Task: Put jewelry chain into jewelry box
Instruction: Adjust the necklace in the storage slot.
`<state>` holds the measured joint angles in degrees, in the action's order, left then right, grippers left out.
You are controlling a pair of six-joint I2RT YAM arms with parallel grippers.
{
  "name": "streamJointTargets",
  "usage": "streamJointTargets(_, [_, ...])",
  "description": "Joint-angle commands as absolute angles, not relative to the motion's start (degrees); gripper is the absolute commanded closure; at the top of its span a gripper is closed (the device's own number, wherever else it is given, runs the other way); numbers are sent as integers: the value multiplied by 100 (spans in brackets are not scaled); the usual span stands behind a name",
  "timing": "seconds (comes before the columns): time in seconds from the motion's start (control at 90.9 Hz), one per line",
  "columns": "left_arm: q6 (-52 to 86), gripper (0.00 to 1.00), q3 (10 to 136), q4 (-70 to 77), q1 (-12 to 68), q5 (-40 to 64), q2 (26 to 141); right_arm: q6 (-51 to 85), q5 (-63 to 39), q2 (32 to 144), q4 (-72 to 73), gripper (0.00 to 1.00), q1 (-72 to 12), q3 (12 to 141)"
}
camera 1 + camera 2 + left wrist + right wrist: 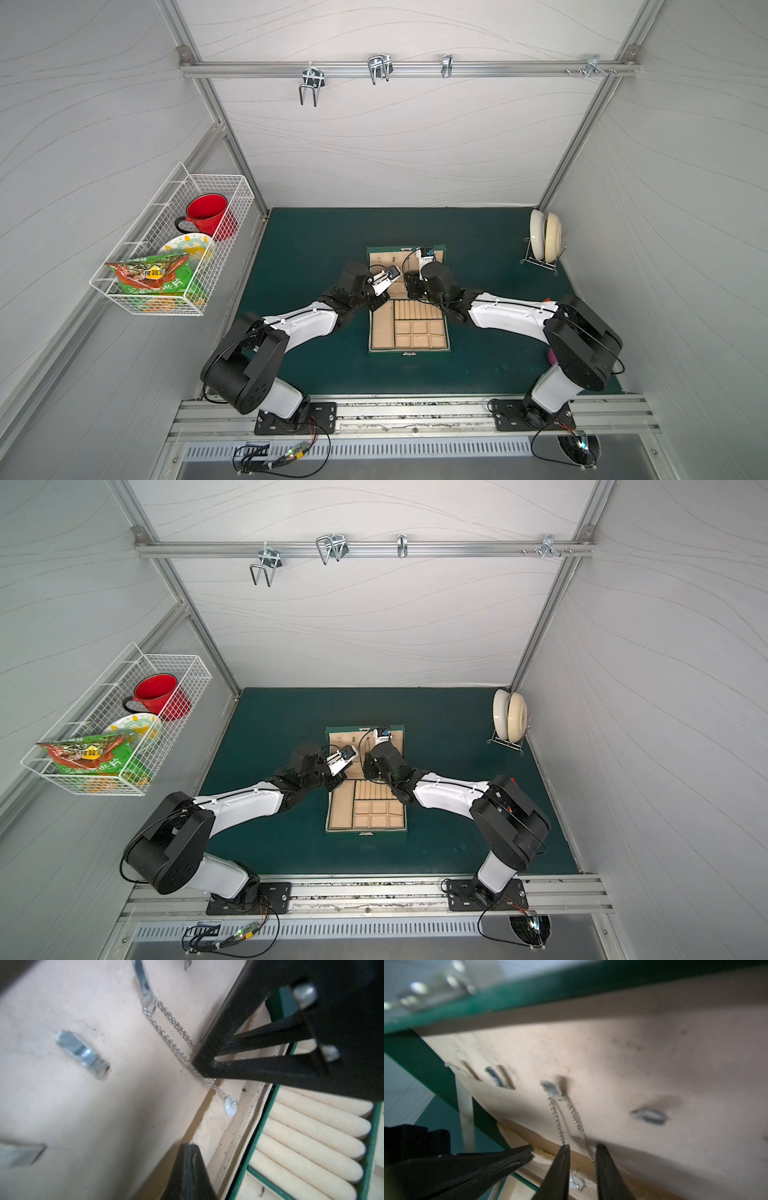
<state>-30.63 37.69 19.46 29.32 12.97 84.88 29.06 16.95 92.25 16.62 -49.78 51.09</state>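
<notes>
Standing open in a top view was the dark green, beige-lined jewelry box (pixel 380 332). Left wrist: thin silver jewelry chain (pixel 176 1025) hung doubled from a metal lid hook (pixel 145 987), pale oval pendant (pixel 230 1107) lowest; left gripper (pixel 189 1147) was pinched shut. Right wrist: right gripper (pixel 583 1145) stood parted astride one strand. Limp, light, likely snag-prone; pinch near pendant.

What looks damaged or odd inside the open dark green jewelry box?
In the dark green hinged jewelry box, the beige lining by the lid's hinge is wrinkled, lifting and flecked with dark specks. The thin silver jewelry chain hangs neatly from a small metal hook.
</notes>
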Motion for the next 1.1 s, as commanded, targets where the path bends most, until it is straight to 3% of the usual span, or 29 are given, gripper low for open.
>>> streamJointTargets(0.0, [-2888, 100, 4080, 2079, 3023, 1431, 8433, 2995, 1610, 8658, 1470, 66, -4975, 4922])
streamJointTargets(0.198, [-2644, 100, 4336, 2068, 3021, 1264, 8586, 2927, 1631, 7488, 1234, 49, -4950, 4311])
streamJointTargets(0.429, [-2377, 100, 4707, 1869, 3032, 959, 8761, 2679, 1833, 6364, 683, 38, -4931, 3905])
streamJointTargets(0.484, [-2328, 91, 4675, 1896, 3032, 1078, 8696, 2616, 1901, 6121, 553, 36, -4922, 3843])
streamJointTargets(0.616, [-2098, 40, 4645, 1891, 3040, 1598, 8359, 2425, 2042, 5461, 245, 28, -4871, 3709])
streamJointTargets(0.693, [-1942, 24, 4658, 1756, 3056, 1938, 8083, 2259, 2210, 5038, 6, 23, -4812, 3676])
streamJointTargets(0.803, [-1554, 16, 4652, 1307, 3055, 2235, 7450, 1998, 2313, 4431, -342, 15, -4506, 3653])
streamJointTargets(0.913, [-893, 12, 4361, 1099, 2823, 1798, 6515, 1705, 2009, 3908, -542, 3, -3665, 3577])
streamJointTargets(1.09, [231, 1, 3229, 1180, 1378, 630, 5431, 1393, 1203, 3725, -549, 1, -1572, 3190])
